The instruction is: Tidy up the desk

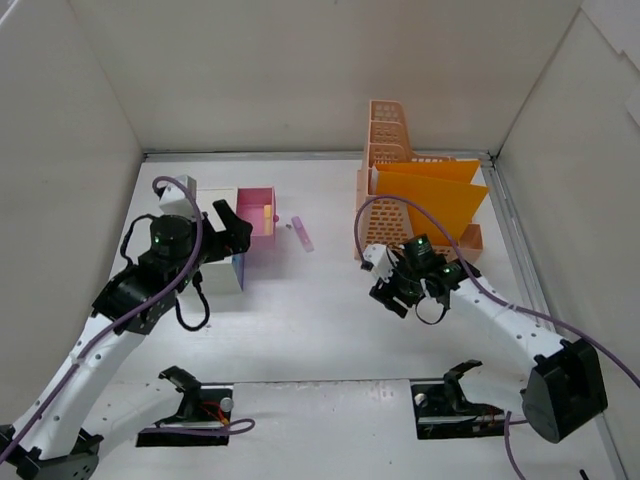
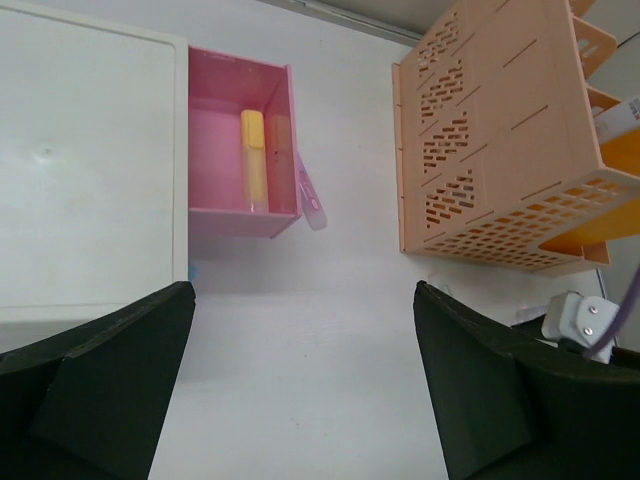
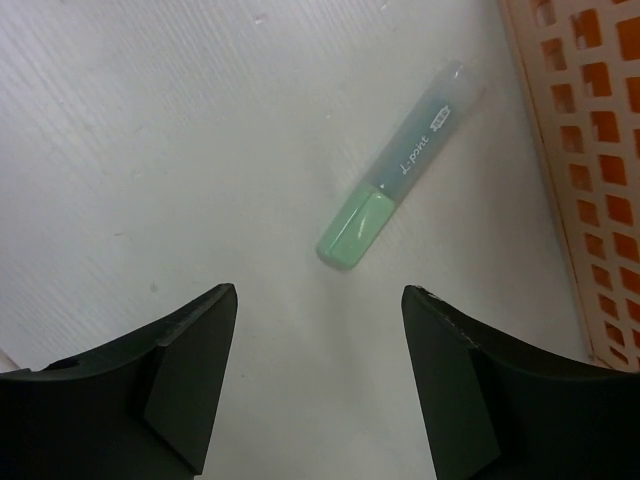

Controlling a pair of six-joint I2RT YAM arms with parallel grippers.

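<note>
The desk (image 1: 320, 330) is a wide white tabletop. A small white drawer unit (image 1: 215, 235) stands at the left with its pink drawer (image 1: 256, 222) pulled open, and a yellow marker (image 2: 254, 160) lies in the drawer. A lilac pen (image 1: 302, 235) lies beside the drawer. A green highlighter (image 3: 400, 190) lies on the desk close to the orange rack (image 1: 410, 190). My left gripper (image 1: 235, 228) hangs open and empty over the drawer unit's front. My right gripper (image 3: 318, 300) is open and empty just above the desk, short of the highlighter.
The orange mesh file rack holds yellow folders (image 1: 430, 195) at the back right. White walls enclose the desk on three sides. Two black mounts (image 1: 195, 405) sit at the near edge. The right arm's white wrist part (image 2: 580, 318) shows in the left wrist view.
</note>
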